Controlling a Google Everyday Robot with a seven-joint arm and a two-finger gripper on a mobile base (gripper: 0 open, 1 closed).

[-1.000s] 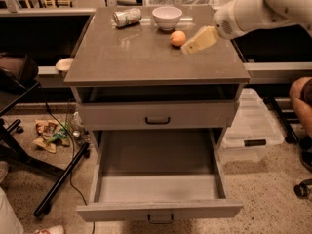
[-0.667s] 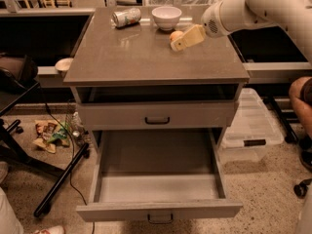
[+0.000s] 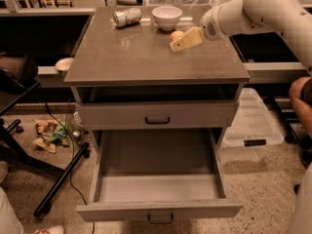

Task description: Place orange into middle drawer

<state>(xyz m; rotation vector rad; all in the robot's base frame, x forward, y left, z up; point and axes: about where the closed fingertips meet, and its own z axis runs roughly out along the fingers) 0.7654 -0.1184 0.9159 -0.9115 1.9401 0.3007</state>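
Orange point(image 3: 176, 34) beside end effector point(image 3: 176, 45) — middle drawer point(image 3: 158, 191) open.

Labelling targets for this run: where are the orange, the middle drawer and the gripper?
orange point(image 3: 175, 34): camera view, visible top.
middle drawer point(image 3: 158, 188): camera view, bare floor.
gripper point(image 3: 174, 44): camera view, tip beside the orange.

A grey cabinet point(image 3: 146, 57) is standing on a speckled floor point(image 3: 263, 189). A clear bin point(image 3: 251, 126) is sitting beside it, and wrappers point(image 3: 48, 133) are lying near black stand legs point(image 3: 61, 177). The gripper point(image 3: 185, 39) is hovering over the cabinet's top.
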